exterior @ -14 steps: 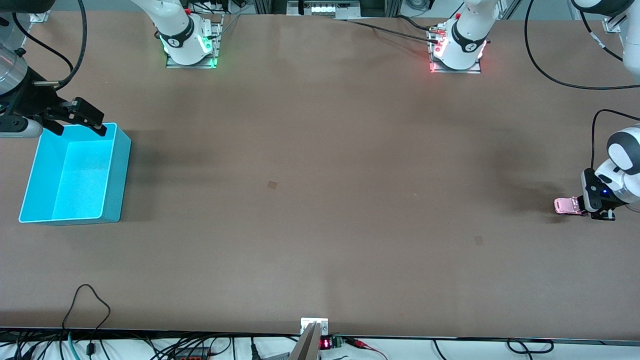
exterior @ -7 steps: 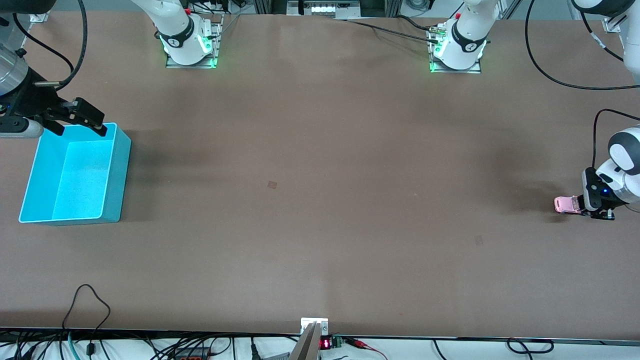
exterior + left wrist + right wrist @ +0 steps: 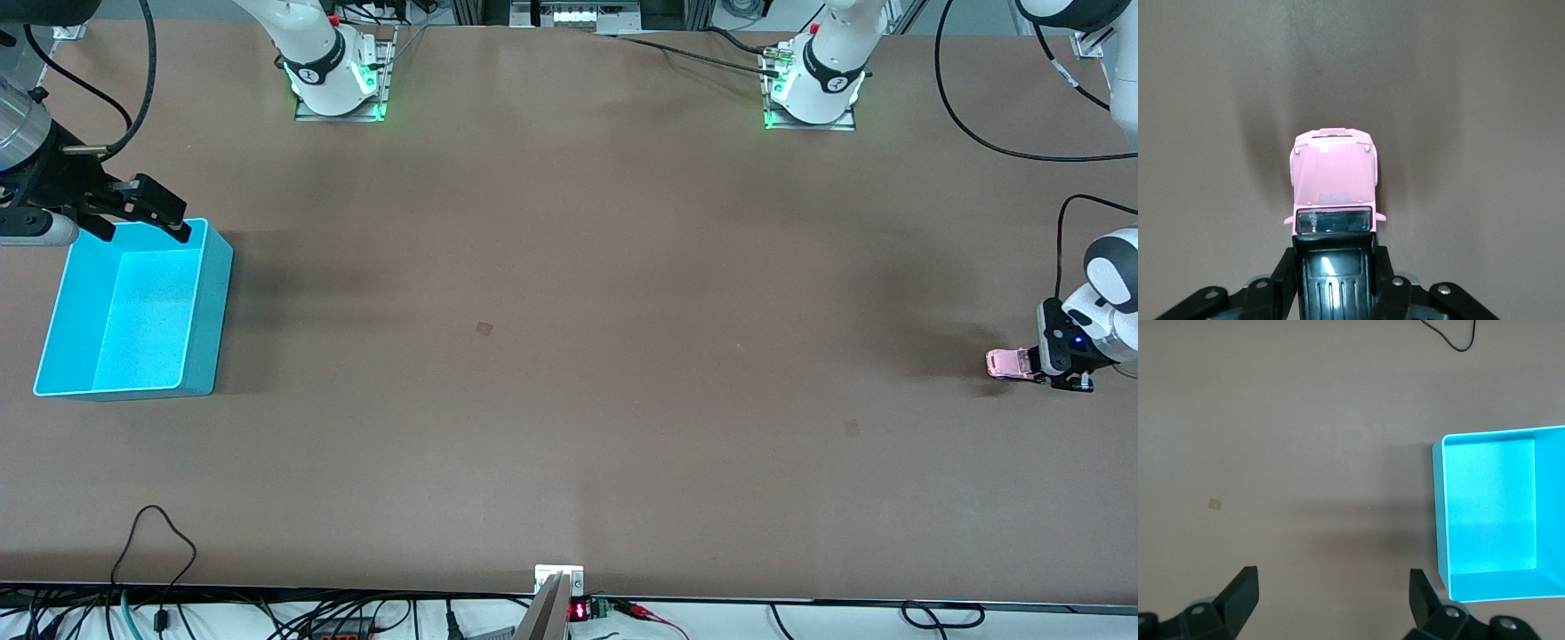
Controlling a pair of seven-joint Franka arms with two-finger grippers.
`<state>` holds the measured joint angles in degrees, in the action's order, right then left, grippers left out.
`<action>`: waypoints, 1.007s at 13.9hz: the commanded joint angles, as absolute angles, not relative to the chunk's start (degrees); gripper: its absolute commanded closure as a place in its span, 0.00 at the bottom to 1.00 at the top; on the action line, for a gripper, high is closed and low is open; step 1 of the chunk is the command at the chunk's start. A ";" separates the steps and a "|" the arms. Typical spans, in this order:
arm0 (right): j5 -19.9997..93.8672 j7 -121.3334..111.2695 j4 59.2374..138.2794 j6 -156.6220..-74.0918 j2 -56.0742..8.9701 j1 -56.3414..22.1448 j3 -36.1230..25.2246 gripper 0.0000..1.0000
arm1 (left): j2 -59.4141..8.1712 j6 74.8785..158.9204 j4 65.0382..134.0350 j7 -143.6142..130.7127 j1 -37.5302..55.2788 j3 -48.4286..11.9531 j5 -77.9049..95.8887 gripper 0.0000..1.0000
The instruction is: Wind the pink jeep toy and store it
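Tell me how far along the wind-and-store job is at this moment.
Done: the left gripper has closed on the black rear of the pink jeep toy, low at the table at the left arm's end. In hand: the winding stage; whether it is wound cannot be told. Left: storing, since the cyan bin at the right arm's end holds nothing. The right gripper waits open over the bin's rim.

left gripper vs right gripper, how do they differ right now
The left gripper is shut on the pink jeep toy at the left arm's end of the table; the right gripper is open and holds nothing. The left gripper sits low at the tabletop; the right gripper hangs over the cyan bin edge. Both have black fingers.
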<state>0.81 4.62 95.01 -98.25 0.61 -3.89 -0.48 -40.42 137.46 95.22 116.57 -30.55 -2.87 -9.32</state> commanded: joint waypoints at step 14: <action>1.14 5.27 96.15 -98.79 1.76 -3.78 -0.35 0.00 | -44.04 134.31 95.98 118.66 -32.08 -3.69 -10.28 0.00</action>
<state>0.81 4.62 95.09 -98.26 0.62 -3.90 -0.48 -43.96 136.18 95.39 118.14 -31.43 -3.00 -9.33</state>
